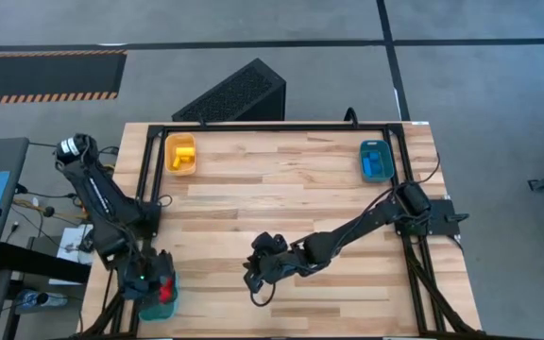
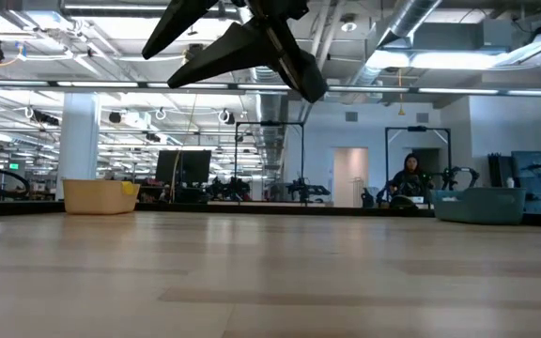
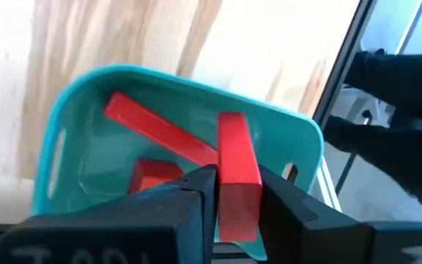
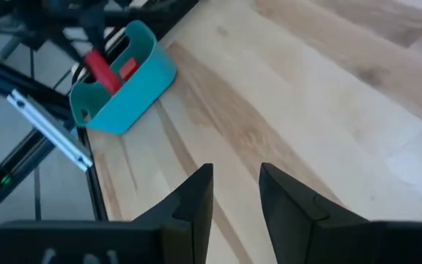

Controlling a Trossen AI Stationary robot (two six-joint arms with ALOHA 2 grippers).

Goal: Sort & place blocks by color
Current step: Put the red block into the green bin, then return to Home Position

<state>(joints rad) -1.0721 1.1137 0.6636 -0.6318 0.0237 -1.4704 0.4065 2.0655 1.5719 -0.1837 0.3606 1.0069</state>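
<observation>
At the table's near left corner stands a teal tray [image 3: 79,125], which also shows in the high view [image 1: 163,295]. A red bar [image 3: 156,130] and a red cube [image 3: 152,176] lie in it. My left gripper [image 3: 238,183] hangs over this tray, shut on another red bar [image 3: 237,150]. From the right wrist view that bar [image 4: 102,70] slants over the tray [image 4: 127,81]. My right gripper [image 4: 237,191] stands open over bare wood near the table's middle [image 1: 258,272], with nothing between its fingers. My left gripper pinches the red bar's two long sides [image 3: 226,194] between its two fingers [image 3: 196,187], near the bar's upper end. The fingers slant down from above and lie along the bar. The bar tilts down into the tray; whether its lower end touches, I cannot tell.
A yellow tray [image 1: 180,154] with yellow blocks stands at the far left, and a teal tray [image 1: 376,161] with blue blocks at the far right. A black frame [image 1: 272,127] runs along the table's far and side edges. Bare wood lies between the trays. A person [image 2: 409,174] sits beyond the table.
</observation>
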